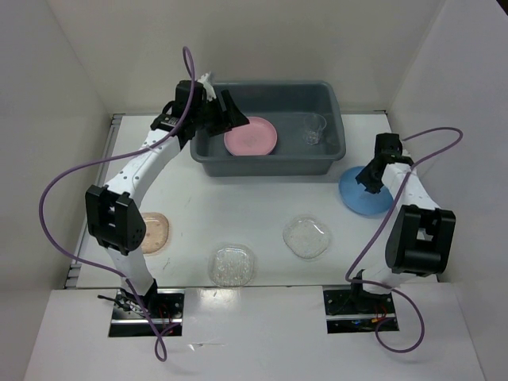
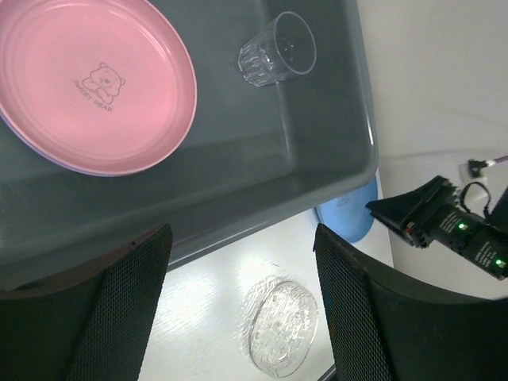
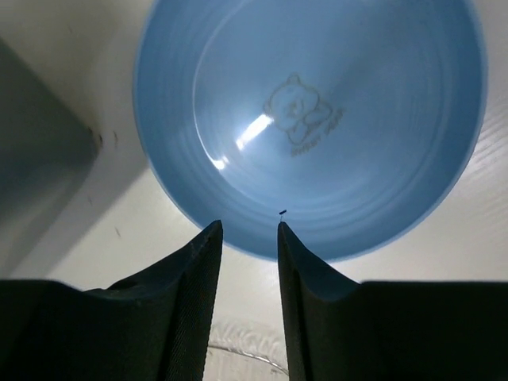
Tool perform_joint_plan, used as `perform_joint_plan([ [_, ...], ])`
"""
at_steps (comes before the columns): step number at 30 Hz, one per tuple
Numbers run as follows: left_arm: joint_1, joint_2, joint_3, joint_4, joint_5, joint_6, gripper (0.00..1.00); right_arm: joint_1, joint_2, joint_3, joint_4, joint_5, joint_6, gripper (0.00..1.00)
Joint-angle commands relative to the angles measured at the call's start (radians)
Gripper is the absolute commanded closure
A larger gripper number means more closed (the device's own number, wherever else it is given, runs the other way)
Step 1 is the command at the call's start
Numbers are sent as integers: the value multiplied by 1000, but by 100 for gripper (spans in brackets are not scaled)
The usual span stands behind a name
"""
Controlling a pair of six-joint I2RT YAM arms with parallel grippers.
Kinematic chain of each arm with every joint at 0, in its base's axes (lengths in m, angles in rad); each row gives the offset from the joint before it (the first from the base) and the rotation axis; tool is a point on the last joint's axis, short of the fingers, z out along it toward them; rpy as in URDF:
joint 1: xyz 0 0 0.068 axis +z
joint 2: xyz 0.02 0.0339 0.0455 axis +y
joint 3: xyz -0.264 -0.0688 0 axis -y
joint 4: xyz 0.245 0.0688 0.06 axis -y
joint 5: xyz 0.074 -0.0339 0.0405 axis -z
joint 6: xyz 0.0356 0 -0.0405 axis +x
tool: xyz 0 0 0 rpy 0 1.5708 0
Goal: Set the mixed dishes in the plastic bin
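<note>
The grey-blue bin [image 1: 270, 163] stands at the back centre. In it lie a pink plate [image 1: 251, 136] and a small clear cup [image 1: 314, 129]. The left wrist view shows the pink plate [image 2: 95, 79] on the bin's floor, with the cup [image 2: 276, 49] beside it. My left gripper [image 1: 235, 117] is open and empty above the bin's left end. The blue plate [image 1: 361, 194] lies on the table right of the bin. My right gripper [image 1: 367, 184] hovers over its near rim [image 3: 317, 119], slightly open and empty.
A peach plate [image 1: 155, 232] lies at the left by the left arm. Two clear textured dishes [image 1: 232, 265] [image 1: 307, 236] lie on the near part of the table. White walls enclose the table on three sides.
</note>
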Motion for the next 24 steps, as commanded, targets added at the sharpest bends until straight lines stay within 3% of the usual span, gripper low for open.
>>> perform_joint_plan([
  [1, 3, -6, -14, 62, 28, -2, 20, 54, 25, -12, -80, -45, -77, 60],
  [9, 3, -6, -43, 71, 40, -12, 20, 224, 105, 32, -115, 32, -215, 44],
  [24, 3, -33, -71, 71, 31, -12, 20, 323, 143, 51, -66, 224, -244, 43],
])
